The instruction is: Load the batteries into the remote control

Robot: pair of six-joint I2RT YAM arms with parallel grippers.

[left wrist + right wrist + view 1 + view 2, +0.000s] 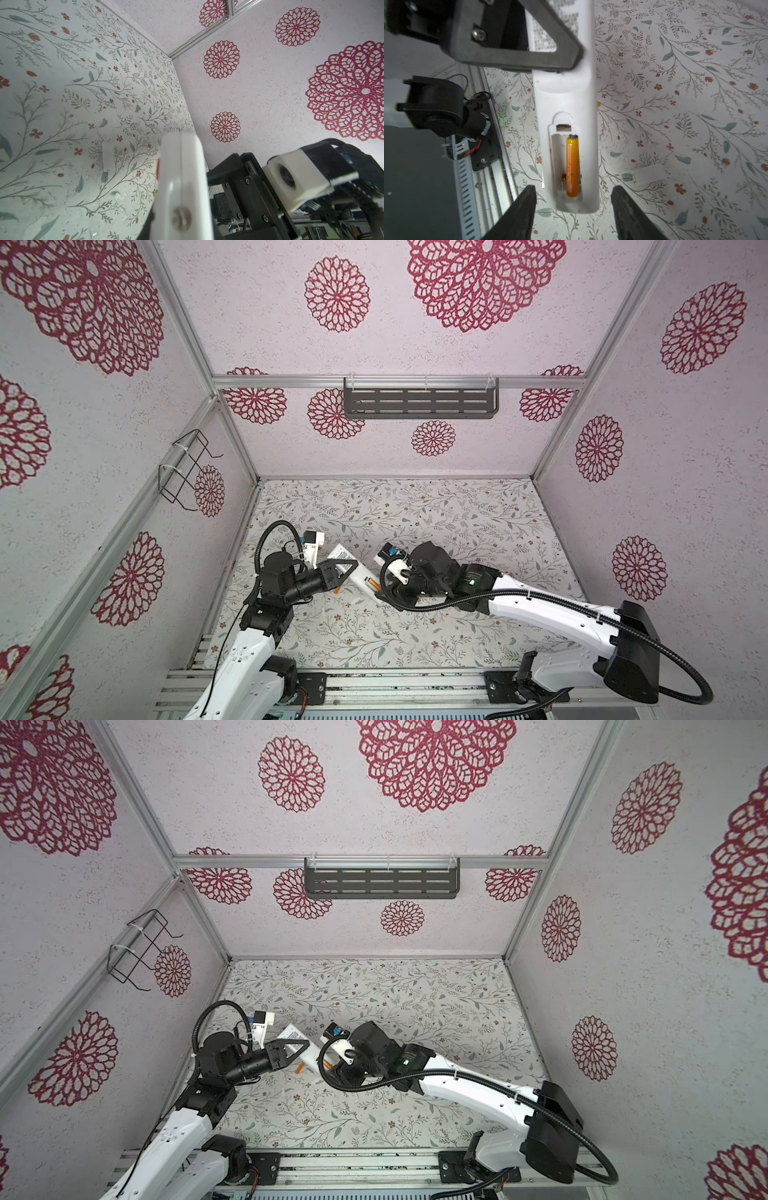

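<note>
left gripper (348, 576) is pinching the seemingly light, stiff remote control (566, 93) mid-body, right gripper (574, 188) hanging spread by its seated battery (573, 166)

Both top views look steeply down from high over the table's (415, 514) 6 o'clock edge, facing the back wall (374, 456) at 12 o'clock; set far off, they share nearly the whole scene, shifted slightly sideways between them; the left wrist camera (312, 545) sits close against the remote control (180, 149), seen edge-on, looking low across the table towards 2 o'clock; the right wrist camera (392, 560) hangs very near above the remote's open back, facing down and towards 9 o'clock; both wrist views share the remote and a small white cover (650, 173) on the tabletop; the left wrist view also catches the right wrist camera.
</note>
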